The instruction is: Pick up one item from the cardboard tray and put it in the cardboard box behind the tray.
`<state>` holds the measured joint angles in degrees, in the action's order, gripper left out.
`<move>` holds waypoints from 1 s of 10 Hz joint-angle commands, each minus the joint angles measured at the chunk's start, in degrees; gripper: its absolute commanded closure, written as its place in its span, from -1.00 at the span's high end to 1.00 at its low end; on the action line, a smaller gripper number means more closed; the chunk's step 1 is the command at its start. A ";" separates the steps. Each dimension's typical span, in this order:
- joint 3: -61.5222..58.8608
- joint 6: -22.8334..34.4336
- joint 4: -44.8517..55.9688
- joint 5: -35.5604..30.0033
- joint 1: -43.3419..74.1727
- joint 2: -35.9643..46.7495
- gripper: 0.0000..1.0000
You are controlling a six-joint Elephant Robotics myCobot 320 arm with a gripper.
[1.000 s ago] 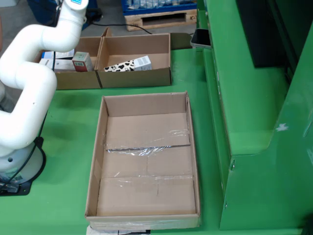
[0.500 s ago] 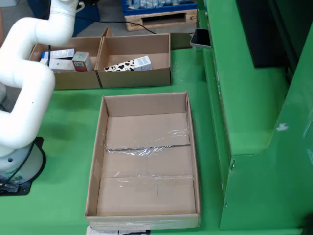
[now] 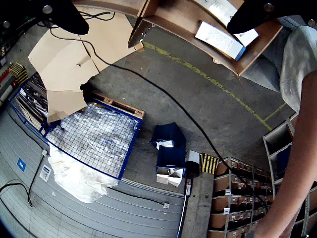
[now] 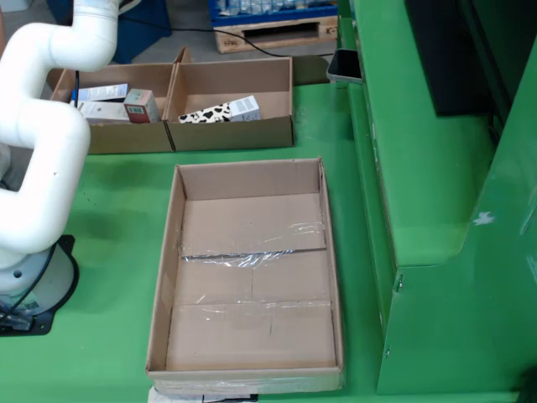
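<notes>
In the fixed view the long cardboard tray [image 4: 324,220] lies in the middle of the green table, and nothing lies in it. Behind it stand two open cardboard boxes. The right box [image 4: 281,92] holds a cow-patterned carton [image 4: 220,111]. The left box [image 4: 126,136] holds several small white and red cartons [image 4: 139,104]. The white arm [image 4: 42,143] rises at the left and its gripper is out of this view. In the wrist view my gripper [image 3: 158,22] is open, its dark fingers [image 3: 54,12] far apart with nothing between them. It points away toward the hall floor, with a box's white cartons [image 3: 218,38] at the top edge.
The arm's base [image 4: 33,285] stands left of the tray. A tall green machine frame [image 4: 436,193] walls off the right side. The wrist view shows a person's arm [image 3: 297,158] at the right, a blue wire cage [image 3: 94,139], loose cardboard [image 3: 64,64] and a cable on the floor.
The arm's upper link has swung left and up, leaving the left box's cartons uncovered. The tray and both boxes have not moved.
</notes>
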<state>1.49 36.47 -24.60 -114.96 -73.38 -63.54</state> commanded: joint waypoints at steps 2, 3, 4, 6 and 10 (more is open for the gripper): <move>-1.49 -1.96 -2.35 7.55 -2.40 4.14 1.00; -1.49 -3.59 -5.01 21.71 -6.61 6.08 1.00; -1.49 -3.59 -5.01 21.71 -6.61 6.08 1.00; -1.49 -3.81 -5.96 29.95 -9.25 7.62 1.00; -1.49 -2.96 -6.60 46.06 -13.96 9.83 1.00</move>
<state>1.40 32.87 -30.23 -91.14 -83.58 -57.74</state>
